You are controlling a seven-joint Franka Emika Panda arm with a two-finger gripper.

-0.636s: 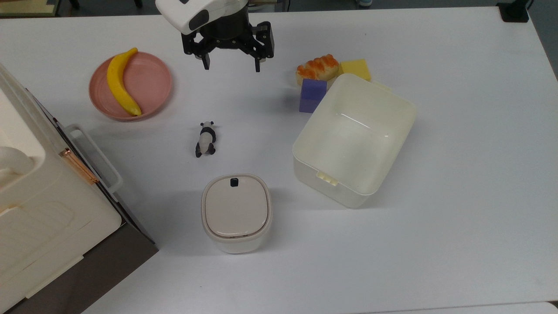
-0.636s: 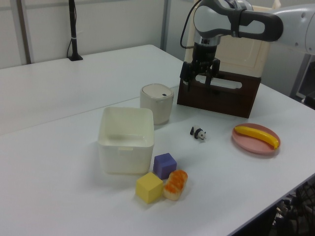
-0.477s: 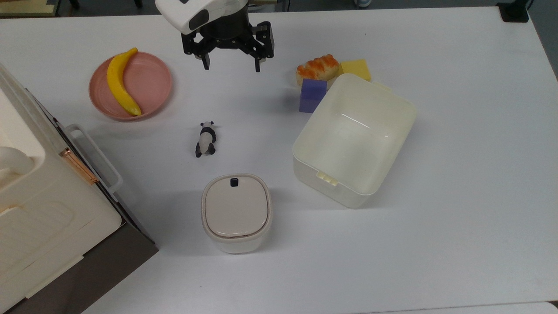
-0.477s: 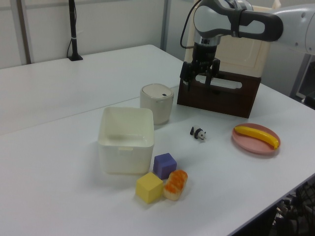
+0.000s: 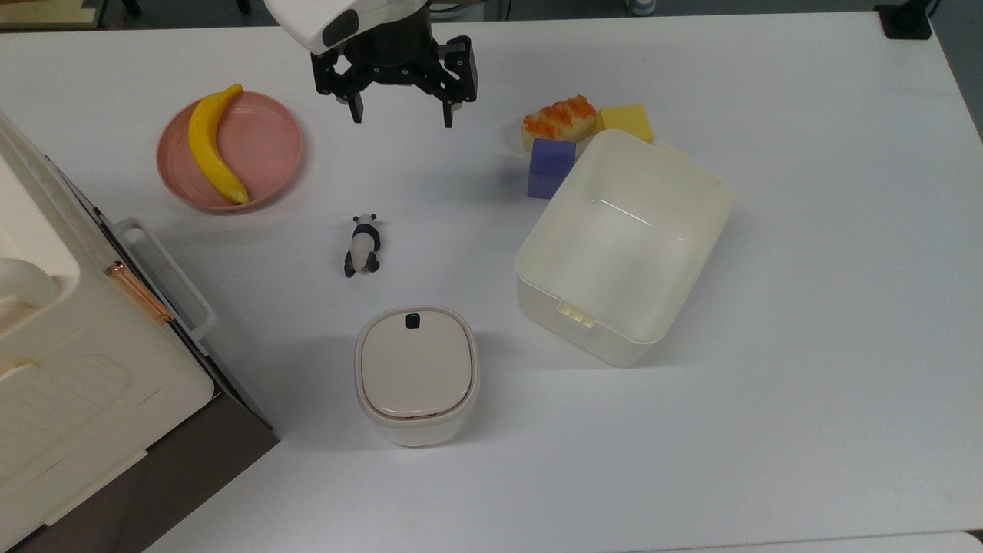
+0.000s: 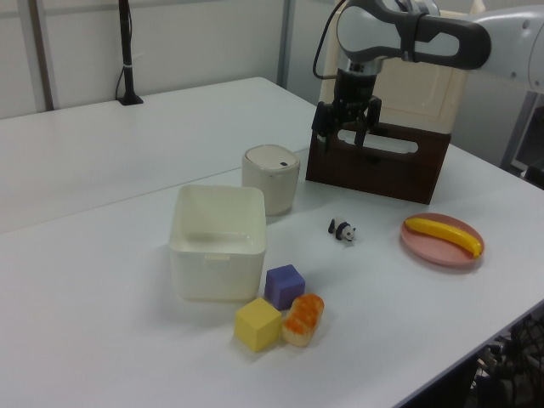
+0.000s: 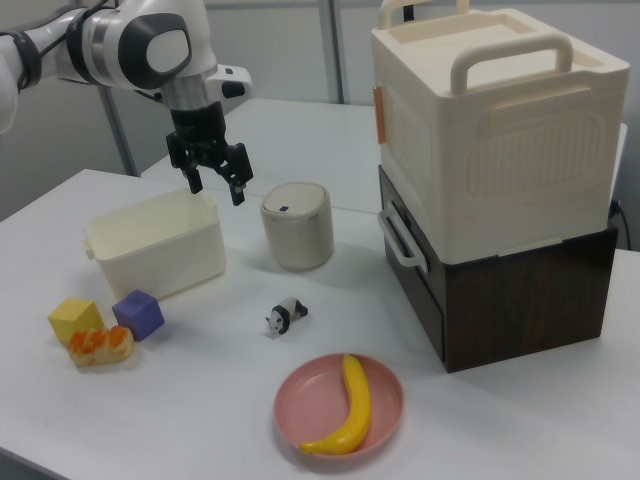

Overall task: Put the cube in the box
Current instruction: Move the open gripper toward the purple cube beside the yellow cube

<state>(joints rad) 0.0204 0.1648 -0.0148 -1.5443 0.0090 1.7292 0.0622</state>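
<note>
Roughly: cube [image 5: 550,167] well apart from gripper [image 5: 399,119].

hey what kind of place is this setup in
Probably a robotics lab or test room: a Franka arm's gripper hangs over a plain white table set with staged props, such as a toy panda, a purple-blue cube and a cream box.

My arm [image 6: 425,34] is glossy white with rounded shells and dark grey joint bands, and a black cable loops beside it. My gripper [image 5: 399,119] is black, angular, with two slim fingers [image 5: 355,111].
</note>
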